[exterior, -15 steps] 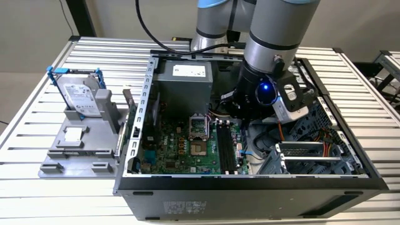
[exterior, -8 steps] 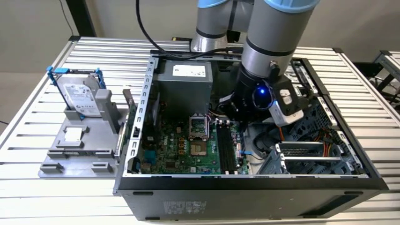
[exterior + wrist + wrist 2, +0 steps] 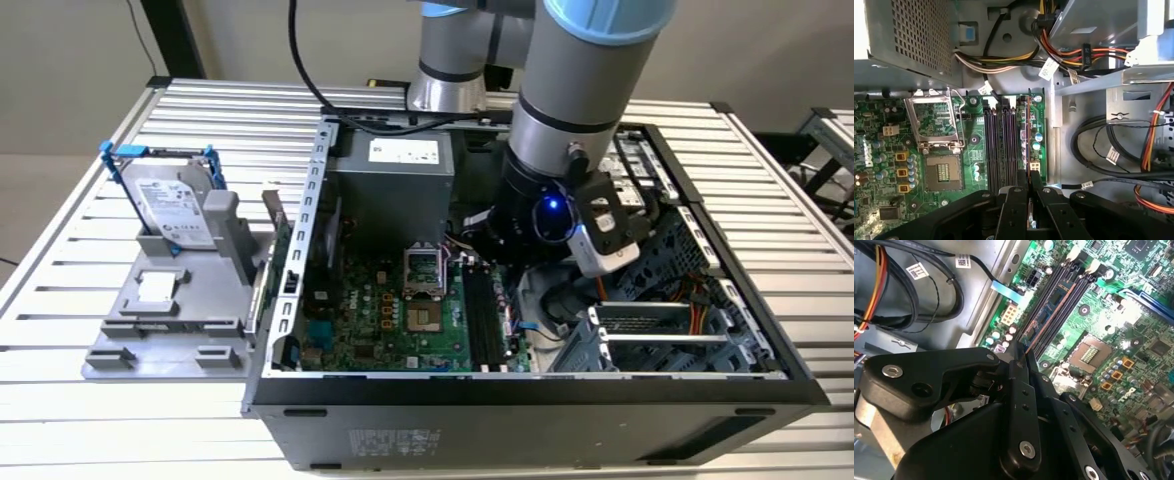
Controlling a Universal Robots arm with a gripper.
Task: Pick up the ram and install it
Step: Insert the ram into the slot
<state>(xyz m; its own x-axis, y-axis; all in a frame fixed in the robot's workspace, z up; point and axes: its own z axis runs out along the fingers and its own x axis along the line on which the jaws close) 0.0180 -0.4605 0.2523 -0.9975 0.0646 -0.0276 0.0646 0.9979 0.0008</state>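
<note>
Gripper (image 3: 1029, 196) sits low over the motherboard (image 3: 884, 165), fingers drawn narrow on the ram (image 3: 1028, 145), which it holds edge-on between the pads. In the first wrist view the ram runs as a thin line from the fingertips at lower centre of the frame up toward the middle, held above the board and showing off to the side of all the slots, away from the CPU socket (image 3: 939, 150). Its long axis is parallel to the dark slots (image 3: 1001, 145), which stand just beside it on the socket side. In the second wrist view the same thin edge (image 3: 1046, 315) leads from the gripper (image 3: 1023, 356) at frame centre up toward the upper right, in line with the slots (image 3: 1066, 300). The ram is not yet seated or resting on its slot. In the exterior view the arm (image 3: 574, 120) reaches down into the open case (image 3: 534, 395) at frame centre.
</note>
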